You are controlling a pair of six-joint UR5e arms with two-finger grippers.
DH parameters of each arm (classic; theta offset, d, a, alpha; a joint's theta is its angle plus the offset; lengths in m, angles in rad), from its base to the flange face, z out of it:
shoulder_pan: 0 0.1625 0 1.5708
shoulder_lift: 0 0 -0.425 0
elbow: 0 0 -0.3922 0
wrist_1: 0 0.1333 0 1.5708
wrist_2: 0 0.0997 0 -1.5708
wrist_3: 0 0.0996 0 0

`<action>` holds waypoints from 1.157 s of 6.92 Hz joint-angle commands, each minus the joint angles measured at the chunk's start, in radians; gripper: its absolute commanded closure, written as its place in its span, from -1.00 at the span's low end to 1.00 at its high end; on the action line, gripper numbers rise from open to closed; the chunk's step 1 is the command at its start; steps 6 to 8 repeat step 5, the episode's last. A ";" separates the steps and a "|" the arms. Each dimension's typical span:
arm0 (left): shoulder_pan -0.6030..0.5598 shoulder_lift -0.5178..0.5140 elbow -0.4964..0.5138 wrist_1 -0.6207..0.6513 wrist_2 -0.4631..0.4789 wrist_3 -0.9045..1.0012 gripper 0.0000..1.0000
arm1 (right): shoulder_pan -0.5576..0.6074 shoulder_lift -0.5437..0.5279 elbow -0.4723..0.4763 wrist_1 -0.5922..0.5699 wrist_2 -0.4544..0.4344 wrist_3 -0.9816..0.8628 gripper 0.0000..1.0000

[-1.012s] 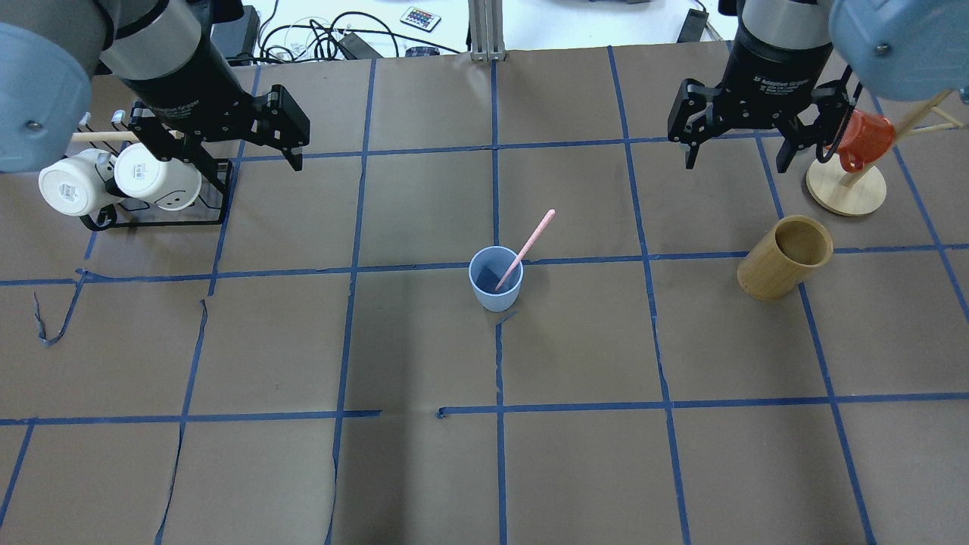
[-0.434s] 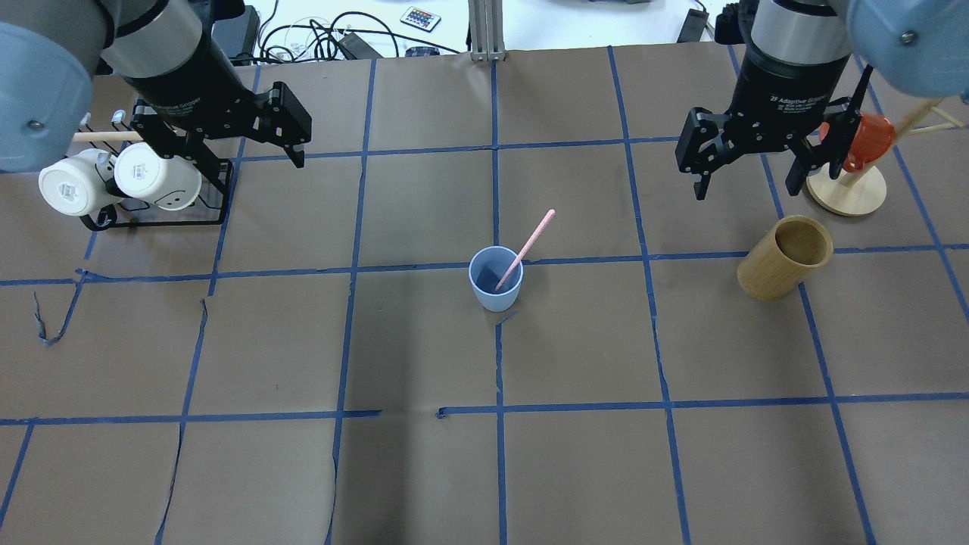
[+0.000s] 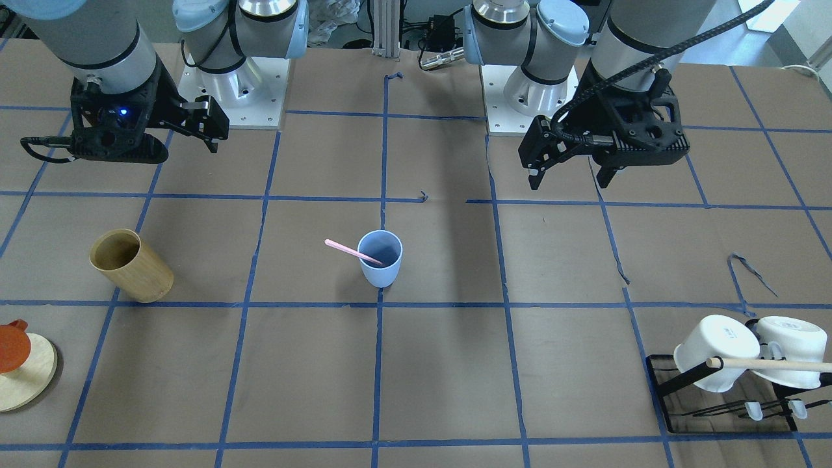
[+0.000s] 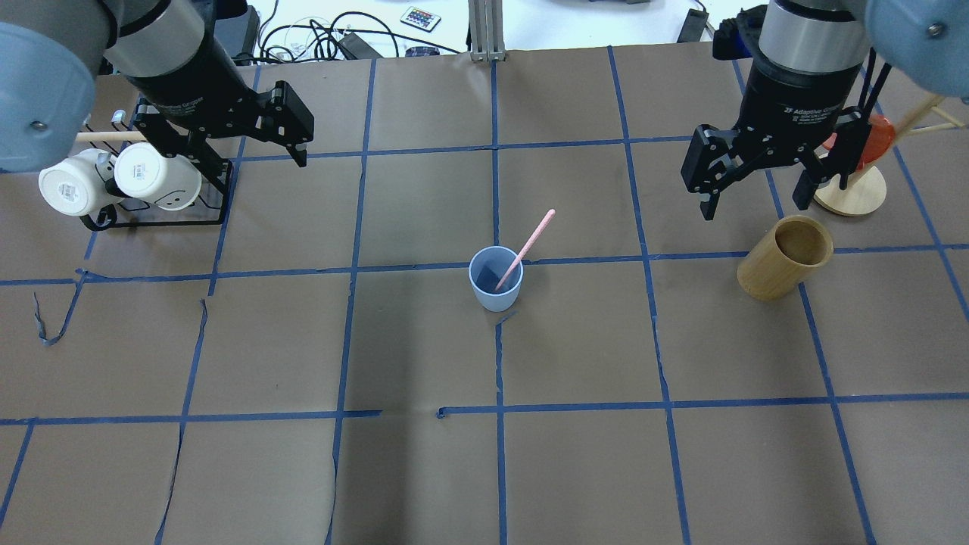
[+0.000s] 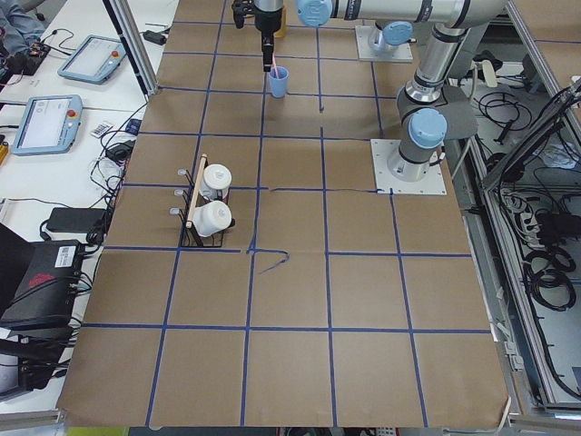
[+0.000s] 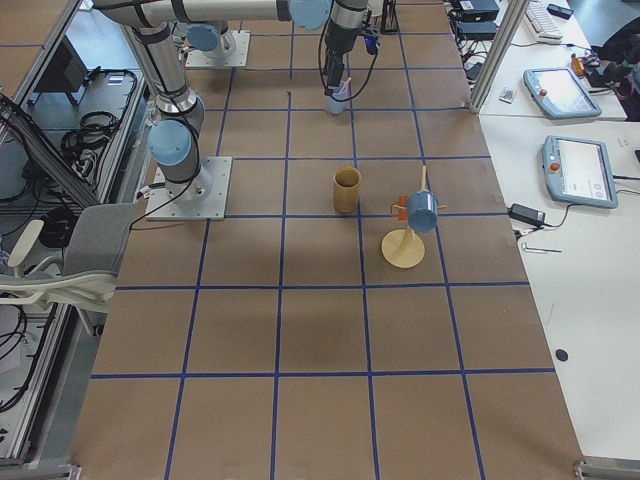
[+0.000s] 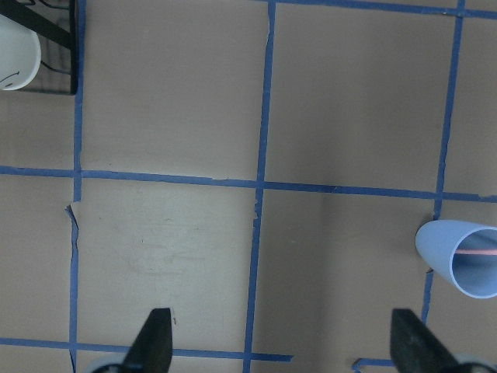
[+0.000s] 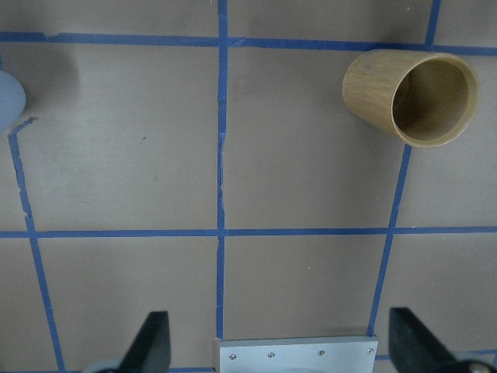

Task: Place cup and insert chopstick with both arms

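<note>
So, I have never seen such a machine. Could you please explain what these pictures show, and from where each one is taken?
These are two robot arms at one table, each ending in a black two-finger end effector. The left end effector and right end effector are both open and hold nothing. Two pictures look down on the table, one from behind the robot, one facing it; two look from the table's ends; two come from cameras on the wrists. On the brown table stands a blue cup with a pink chopstick leaning inside. Also there are a bamboo cylinder, a black rack with two white mugs, and a wooden stand with a red mug.
</note>
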 commanded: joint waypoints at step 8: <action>-0.001 0.000 -0.002 0.000 0.001 0.001 -1.00 | 0.002 -0.007 0.011 -0.045 0.042 0.000 -1.00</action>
